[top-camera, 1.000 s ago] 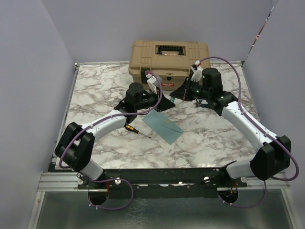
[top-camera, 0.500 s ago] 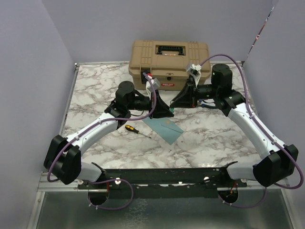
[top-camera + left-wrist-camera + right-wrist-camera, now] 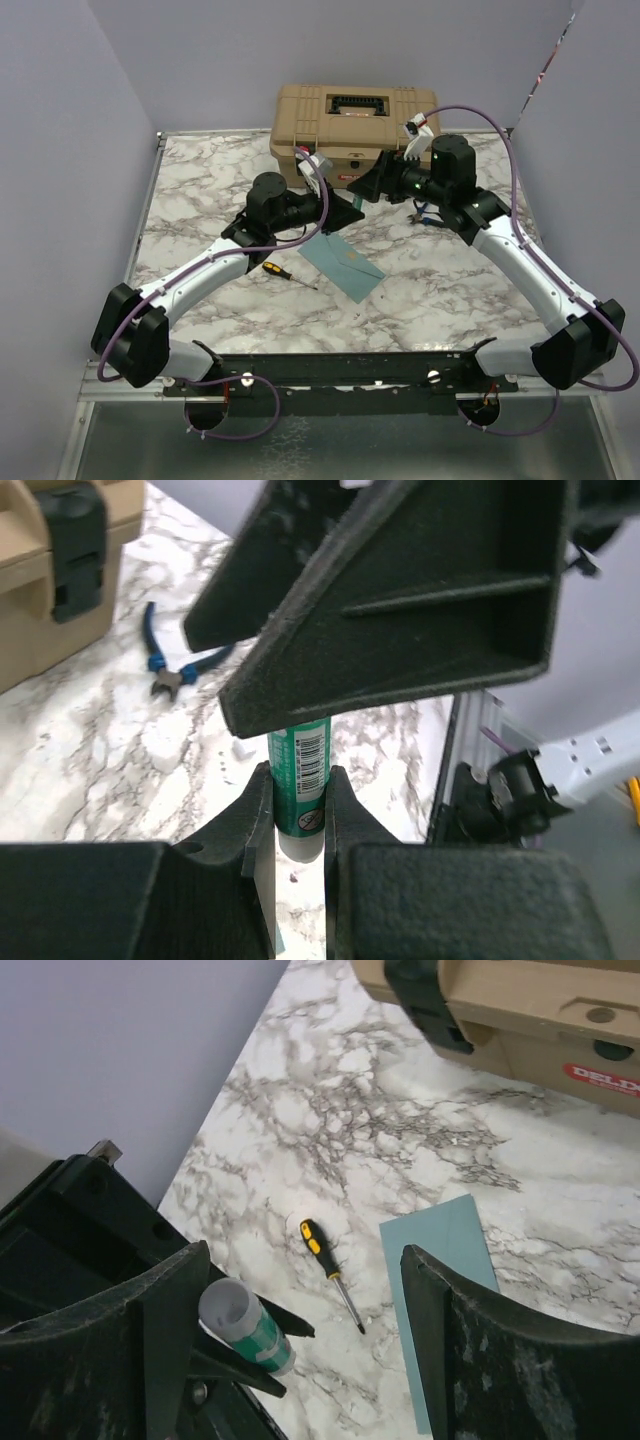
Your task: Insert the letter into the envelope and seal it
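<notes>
The teal envelope (image 3: 342,265) lies flat on the marble table, its flap closed; its corner (image 3: 440,1260) also shows in the right wrist view. The letter is out of view. My left gripper (image 3: 338,208) hovers above the envelope's far end, shut on a green glue stick (image 3: 300,770). The stick's pale top end (image 3: 228,1310) points toward my right gripper (image 3: 372,185). That gripper (image 3: 305,1290) is open, its fingers (image 3: 400,600) wide apart either side of the stick's top and not touching it.
A tan toolbox (image 3: 355,125) stands at the back of the table. A yellow-and-black screwdriver (image 3: 275,270) lies left of the envelope. Blue pliers (image 3: 170,670) lie near the toolbox on the right. Grey walls close in both sides.
My right gripper, shut at the glue stick's top half a second ago, has opened wide and drawn slightly back. The left gripper keeps its hold on the stick.
</notes>
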{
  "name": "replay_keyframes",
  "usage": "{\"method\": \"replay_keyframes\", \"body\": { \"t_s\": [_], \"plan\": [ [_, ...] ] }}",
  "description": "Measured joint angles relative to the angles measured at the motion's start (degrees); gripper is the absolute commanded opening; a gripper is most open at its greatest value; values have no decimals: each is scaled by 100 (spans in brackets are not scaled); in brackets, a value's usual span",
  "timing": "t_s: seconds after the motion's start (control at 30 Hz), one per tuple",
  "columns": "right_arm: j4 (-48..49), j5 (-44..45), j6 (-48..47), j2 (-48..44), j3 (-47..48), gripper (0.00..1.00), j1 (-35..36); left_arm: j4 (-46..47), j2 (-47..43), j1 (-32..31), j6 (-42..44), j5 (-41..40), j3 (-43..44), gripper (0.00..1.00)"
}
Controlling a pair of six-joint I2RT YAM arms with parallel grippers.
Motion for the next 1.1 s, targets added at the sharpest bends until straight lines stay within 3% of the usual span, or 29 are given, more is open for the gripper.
{"method": "replay_keyframes", "body": {
  "t_s": [0.1,0.23,0.33,0.4,0.6,0.93,1.03,1.1],
  "plan": [
    [-42,671,345,-20,0,70,118,2,35,0,-129,-472,0,0],
    [-31,835,544,-17,0,43,138,9,120,-2,-310,-844,0,0],
    [15,791,667,-9,-2,30,155,2,210,-9,-420,-949,0,0],
    [46,765,691,-4,-2,30,166,0,245,-9,-468,-979,-2,0],
    [59,579,621,13,-2,42,164,4,245,-9,-533,-984,-11,0],
    [76,339,457,61,-2,34,162,7,247,-9,-546,-645,-11,0],
    [92,262,369,61,-2,27,162,7,249,-9,-538,-426,-11,0],
    [114,157,308,61,-2,9,162,7,249,-9,-522,-258,-11,0]
  ]
}}
